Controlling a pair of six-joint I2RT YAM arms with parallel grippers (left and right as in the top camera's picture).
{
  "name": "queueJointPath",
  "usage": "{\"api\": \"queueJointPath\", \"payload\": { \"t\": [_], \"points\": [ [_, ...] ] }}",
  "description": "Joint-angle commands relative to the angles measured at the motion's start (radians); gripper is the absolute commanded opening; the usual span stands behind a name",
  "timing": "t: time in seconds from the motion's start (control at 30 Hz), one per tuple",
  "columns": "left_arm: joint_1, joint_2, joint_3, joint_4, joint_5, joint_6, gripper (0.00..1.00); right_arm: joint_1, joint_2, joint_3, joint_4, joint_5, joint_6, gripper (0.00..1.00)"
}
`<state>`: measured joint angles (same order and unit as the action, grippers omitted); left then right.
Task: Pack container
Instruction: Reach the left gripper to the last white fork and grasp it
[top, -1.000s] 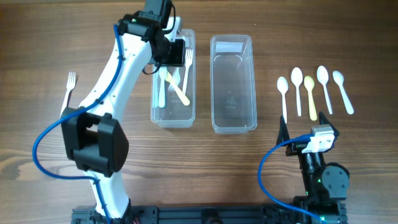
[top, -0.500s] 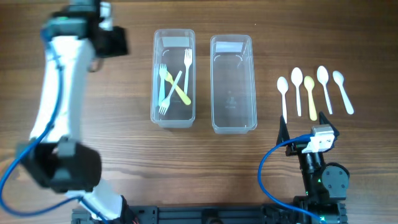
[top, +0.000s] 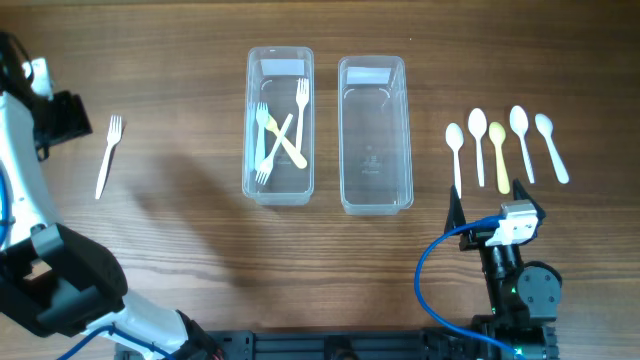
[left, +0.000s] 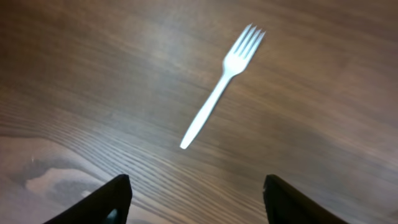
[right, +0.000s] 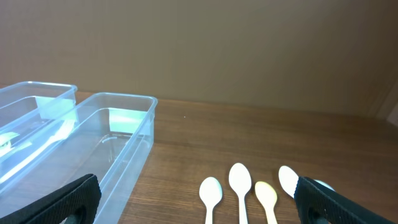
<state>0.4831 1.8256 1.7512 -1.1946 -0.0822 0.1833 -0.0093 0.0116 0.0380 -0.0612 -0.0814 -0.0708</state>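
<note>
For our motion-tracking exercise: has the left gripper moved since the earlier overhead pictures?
Yes. The left gripper swung left, away from the container of forks, and is now left of the lone fork.

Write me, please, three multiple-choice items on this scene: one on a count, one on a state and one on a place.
1. How many spoons lie on the table? A three; B five; C seven.
2. The right container is: A empty; B lidded; C tipped over.
3. The loose white fork lies: A among the spoons; B in the right container; C left of the left container.
Answers: 1 B, five spoons sit in a row at the right; 2 A, only its clear floor shows; 3 C, it lies alone on bare wood.
</note>
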Motion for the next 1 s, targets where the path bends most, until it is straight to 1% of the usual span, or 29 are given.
{"api": "queueJointPath", "payload": {
  "t": [0.0,0.1,0.2,0.3,0.37,0.4,0.43,0.47,0.57,0.67,0.7,0.73,0.83,0.97],
  "points": [
    [0.041,0.035,-0.061,0.041,0.007,0.113,0.76,0.002,-0.008,-0.005,0.006,0.010,0.019,1.00],
    [0.047,0.072,-0.101,0.079,0.060,0.193,0.79,0.002,-0.008,-0.005,0.006,0.010,0.018,1.00],
    [0.047,0.137,-0.112,0.095,0.128,0.275,0.81,0.002,-0.008,-0.005,0.006,0.010,0.018,1.00],
    [0.047,0.211,-0.112,0.116,0.139,0.296,0.83,0.002,-0.008,-0.005,0.006,0.010,0.018,1.00],
    [0.047,0.259,-0.112,0.119,0.167,0.343,0.84,0.002,-0.008,-0.005,0.006,0.010,0.019,1.00],
    [0.047,0.284,-0.112,0.119,0.175,0.364,0.86,0.002,-0.008,-0.005,0.006,0.010,0.018,1.00],
    [0.047,0.323,-0.112,0.122,0.178,0.388,0.90,0.002,-0.008,-0.005,0.006,0.010,0.018,1.00],
    [0.047,0.338,-0.112,0.123,0.185,0.410,0.91,0.002,-0.008,-0.005,0.006,0.010,0.018,1.00],
    [0.047,0.373,-0.112,0.134,0.212,0.478,0.91,0.002,-0.008,-0.005,0.006,0.010,0.018,1.00],
    [0.047,0.381,-0.112,0.186,0.212,0.491,0.91,0.002,-0.008,-0.005,0.006,0.010,0.018,1.00],
    [0.047,0.381,-0.112,0.206,0.213,0.490,0.91,0.002,-0.008,-0.005,0.006,0.010,0.018,1.00],
    [0.047,0.381,-0.112,0.224,0.213,0.491,0.88,0.002,-0.008,-0.005,0.006,0.010,0.018,1.00],
    [0.047,0.381,-0.112,0.253,0.213,0.490,0.77,0.002,-0.008,-0.005,0.006,0.010,0.018,1.00],
    [0.047,0.381,-0.112,0.251,0.212,0.490,0.72,0.002,-0.008,-0.005,0.006,0.010,0.018,1.00]
  ]
}}
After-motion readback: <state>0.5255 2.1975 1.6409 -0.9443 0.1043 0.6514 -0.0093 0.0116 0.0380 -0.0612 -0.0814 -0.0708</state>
